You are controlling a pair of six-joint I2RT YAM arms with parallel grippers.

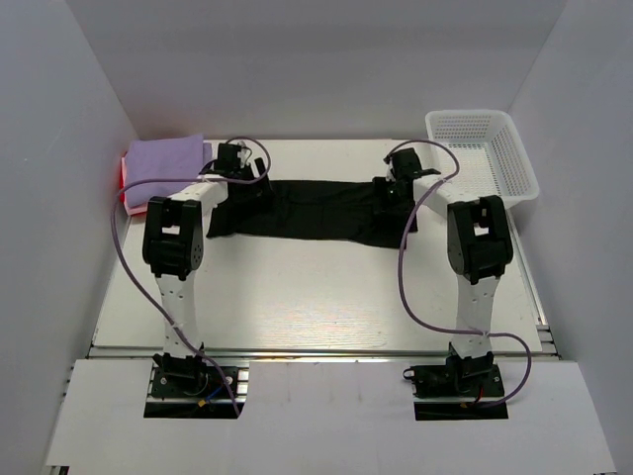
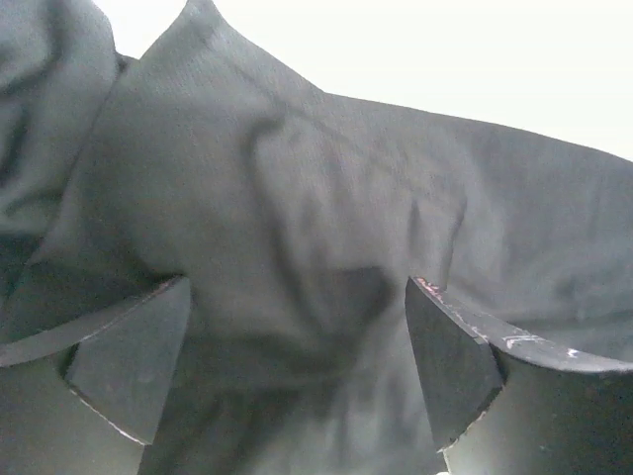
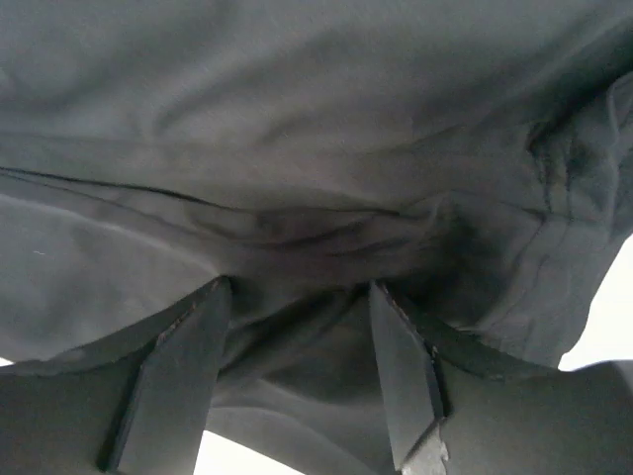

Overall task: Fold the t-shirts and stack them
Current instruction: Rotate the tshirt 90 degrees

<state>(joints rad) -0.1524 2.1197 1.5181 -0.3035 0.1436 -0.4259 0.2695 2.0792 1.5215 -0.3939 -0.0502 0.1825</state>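
A large black t-shirt (image 1: pixel 312 210) lies stretched in a band across the far middle of the table. My left gripper (image 1: pixel 240 161) is at its left end and my right gripper (image 1: pixel 400 176) at its right end. In the left wrist view the black cloth (image 2: pixel 297 178) fills the frame and my left gripper (image 2: pixel 297 297) stands wide open over it. In the right wrist view my right gripper (image 3: pixel 299 289) is open, with a bunched fold of the black cloth (image 3: pixel 316 148) between the jaws. A folded lavender shirt (image 1: pixel 163 158) lies on a red-pink shirt (image 1: pixel 125 186) at the far left.
A white mesh basket (image 1: pixel 514 158) stands at the far right corner. White walls close in the table on the left, back and right. Purple cables loop from both arms over the table.
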